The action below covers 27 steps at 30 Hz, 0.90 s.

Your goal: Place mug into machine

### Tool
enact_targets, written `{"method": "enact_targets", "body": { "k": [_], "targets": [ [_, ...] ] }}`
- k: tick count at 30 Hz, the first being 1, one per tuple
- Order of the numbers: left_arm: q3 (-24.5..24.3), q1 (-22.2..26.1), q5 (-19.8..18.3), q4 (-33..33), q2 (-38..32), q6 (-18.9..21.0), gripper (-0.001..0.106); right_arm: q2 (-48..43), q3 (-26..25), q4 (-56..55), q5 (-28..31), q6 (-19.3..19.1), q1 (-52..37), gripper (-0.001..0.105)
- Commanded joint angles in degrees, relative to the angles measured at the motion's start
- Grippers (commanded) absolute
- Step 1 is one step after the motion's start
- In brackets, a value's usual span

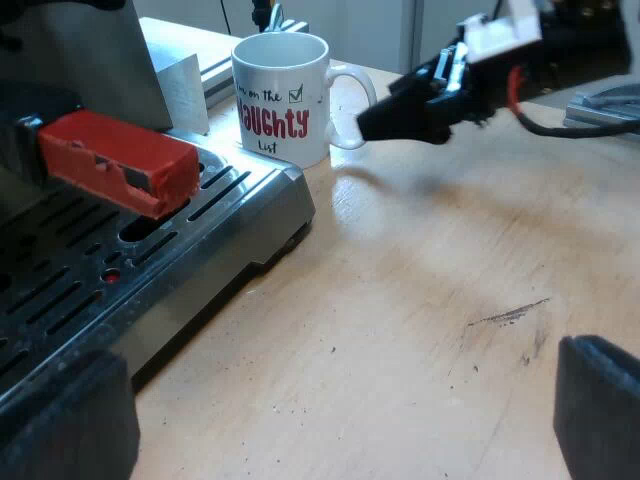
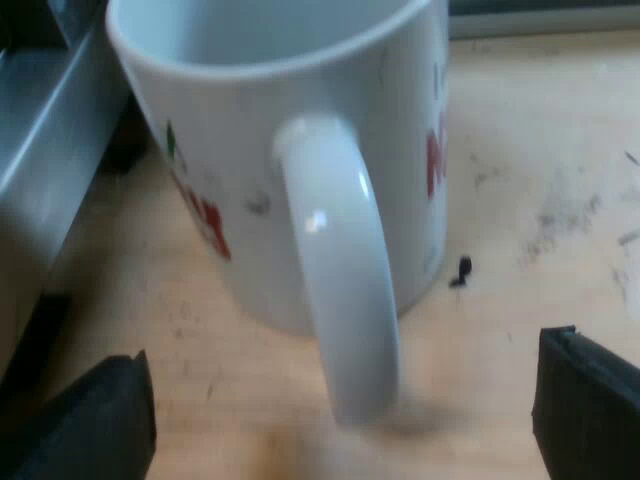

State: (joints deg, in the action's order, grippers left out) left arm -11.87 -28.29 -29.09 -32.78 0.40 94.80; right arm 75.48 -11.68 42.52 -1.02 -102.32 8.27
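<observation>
The mug (image 1: 282, 95) stands upright on the wooden desk (image 1: 420, 300), its long axis vertical and its open mouth facing straight up, not yet in the machine. It sits just beside the outer corner of the espresso machine (image 1: 262, 205), close to the steel base but off the slotted drip tray (image 1: 60, 285). Its printed side (red lettering, "Naughty List") faces the left wrist camera. Its white loop handle (image 2: 340, 270) points away from the machine, out over bare desk and straight at the right gripper (image 2: 345, 410). That gripper's two black fingers (image 2: 100, 420) are spread wide, one on each side of the handle's lower end and clear of it, gripping nothing. The left gripper (image 1: 330, 410) hangs low over the desk by the front edge of the drip tray, well apart from the mug, its fingers likewise set far apart and empty. The red end (image 1: 115, 160) of the holder's handle juts out above the drip tray, pointing roughly toward the tray's corner nearest the mug.
</observation>
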Motion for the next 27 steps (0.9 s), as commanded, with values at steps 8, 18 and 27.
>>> {"method": "enact_targets", "body": {
  "k": [8, 18, 27],
  "targets": [
    [-0.1, -0.2, -0.7, 1.0, 0.0, -0.1, 0.085, 7.9, -6.4, 2.2, -0.5, -0.2, 0.1, 0.075],
    [-0.1, -0.2, -0.7, 1.0, 0.0, -0.2, 0.085, 5.7, -6.7, 0.4, -5.9, -0.8, 0.1, 0.000],
    [-0.2, -0.2, 2.6, 0.9, 0.0, -0.4, 0.085, -9.9, -6.7, -16.8, -4.7, -1.4, 0.1, 0.000]
  ]
}}
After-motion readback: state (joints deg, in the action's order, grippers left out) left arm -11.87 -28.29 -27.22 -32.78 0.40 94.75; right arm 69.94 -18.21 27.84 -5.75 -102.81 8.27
